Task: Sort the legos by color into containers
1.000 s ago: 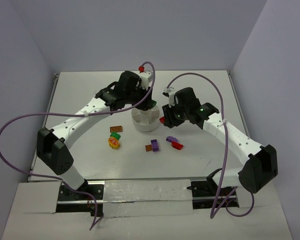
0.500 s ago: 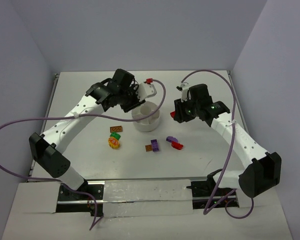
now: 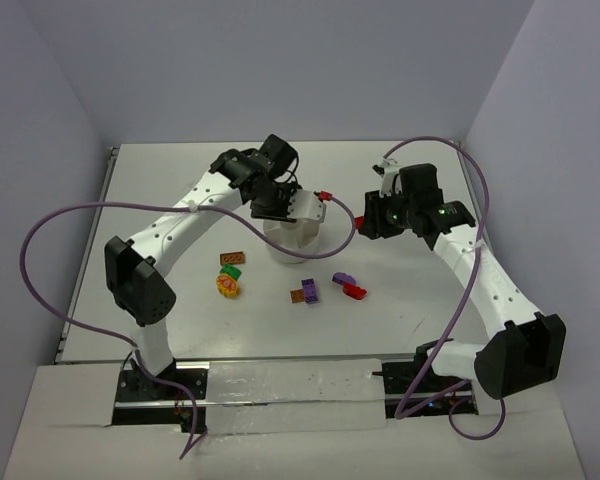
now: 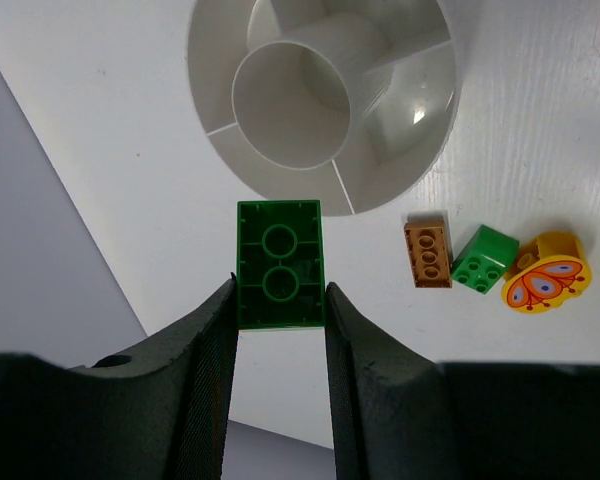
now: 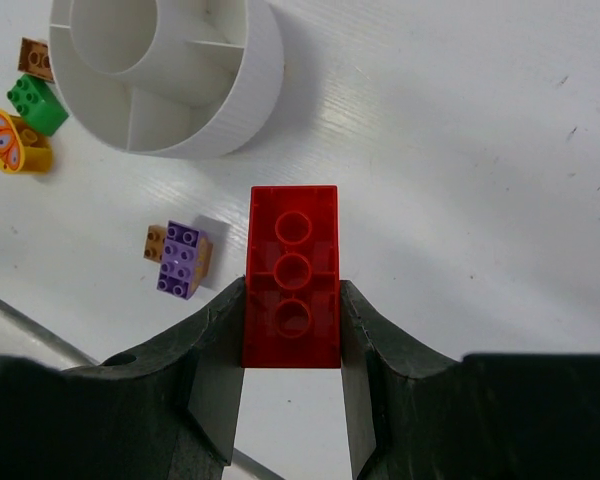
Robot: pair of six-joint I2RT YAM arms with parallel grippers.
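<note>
Left pincer (image 4: 279,292) clamps a green brick (image 4: 278,250) at the dish (image 4: 425,150) edge. Right pincer (image 5: 291,292) clamps a red brick (image 5: 291,240) over the desk (image 5: 460,150) beside the dish. A purple brick (image 5: 178,262) lies loose nearby

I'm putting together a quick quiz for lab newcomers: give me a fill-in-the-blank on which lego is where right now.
1. The left-held brick, clamped in the left gripper, is ____.
2. The right-held brick, clamped in the right gripper, is ____.
3. The round piece lying beside the small green brick is mainly ____.

Missing words: green; red; yellow.
</note>
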